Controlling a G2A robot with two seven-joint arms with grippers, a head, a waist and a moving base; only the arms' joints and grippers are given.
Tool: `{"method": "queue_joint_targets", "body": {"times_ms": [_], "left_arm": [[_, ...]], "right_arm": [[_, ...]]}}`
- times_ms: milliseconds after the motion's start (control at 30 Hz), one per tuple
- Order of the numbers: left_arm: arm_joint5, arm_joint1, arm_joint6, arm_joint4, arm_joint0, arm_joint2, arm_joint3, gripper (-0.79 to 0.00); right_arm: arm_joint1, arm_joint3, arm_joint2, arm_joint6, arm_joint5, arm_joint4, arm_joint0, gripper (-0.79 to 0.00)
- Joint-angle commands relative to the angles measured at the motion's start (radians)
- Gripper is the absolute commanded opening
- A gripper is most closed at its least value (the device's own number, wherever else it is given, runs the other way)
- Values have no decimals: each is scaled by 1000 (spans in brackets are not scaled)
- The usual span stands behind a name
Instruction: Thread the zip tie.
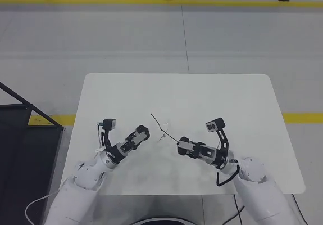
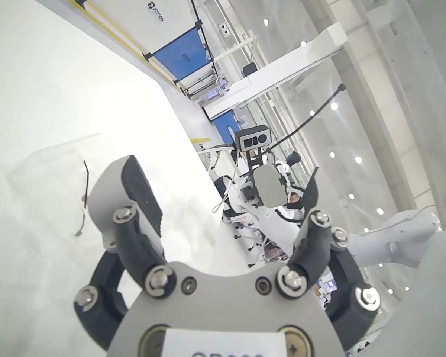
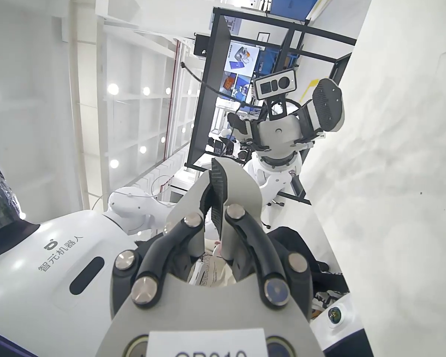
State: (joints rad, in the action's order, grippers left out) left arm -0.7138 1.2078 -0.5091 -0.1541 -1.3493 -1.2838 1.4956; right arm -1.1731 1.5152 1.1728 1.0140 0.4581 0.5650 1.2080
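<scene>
- The zip tie point(image 1: 165, 129), a thin black strap, is held at its near end by the right gripper point(image 1: 181, 145) and is seen running from there towards the far left, over the middle of the table point(image 1: 234, 101).
- In the left wrist view the zip tie point(image 2: 304, 122) is shown lifted clear of the tabletop and slanting upward, with a slightly thicker tip at its free end.
- In the right wrist view the zip tie point(image 3: 200, 77) is seen as a gently curved dark line beyond the claw.
- The right gripper point(image 3: 217, 167) is pressed together on the strap, its two dark pads meeting face to face. It is also seen from the other arm point(image 2: 268, 172).
- The left gripper point(image 1: 140, 134) is placed left of the strap's free end, near it but apart from it, and faces the right gripper.
- The left gripper point(image 2: 223, 176) is spread wide, and nothing is held between its fingers point(image 2: 139, 187). The same spread is seen from across the table point(image 3: 282, 113).
- A clear plastic sheet point(image 2: 55, 161) lies flat on the table, beyond the left gripper.
- A thin strip point(image 2: 84, 191), dark at one end and pale at the other, lies on the table just beside that sheet. What it is cannot be told.
</scene>
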Motion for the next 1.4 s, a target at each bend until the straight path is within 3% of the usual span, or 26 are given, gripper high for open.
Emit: {"method": "queue_joint_targets", "body": {"times_ms": [0, 367, 433, 667, 933, 1367], "left_arm": [[22, 1, -66, -134, 8, 19, -3, 0], [193, -1, -501, -661, 75, 62, -97, 0], [226, 3, -542, -719, 90, 73, -124, -77], [292, 19, -610, -807, 141, 121, -177, -237], [303, 36, -591, -823, 173, 155, -213, -394], [304, 53, -620, -865, 191, 165, -237, -446]], "right_arm": [[-1, 4, -1, 6, 19, 22, 5, -785], [-8, -49, -14, 89, 68, 133, -19, -785], [-10, -61, -21, 97, 70, 143, -28, -785], [-16, -80, -37, 107, 77, 142, -44, -785], [-18, -85, -42, 110, 76, 136, -50, -785], [-21, -91, -48, 112, 70, 126, -57, -785]]}}
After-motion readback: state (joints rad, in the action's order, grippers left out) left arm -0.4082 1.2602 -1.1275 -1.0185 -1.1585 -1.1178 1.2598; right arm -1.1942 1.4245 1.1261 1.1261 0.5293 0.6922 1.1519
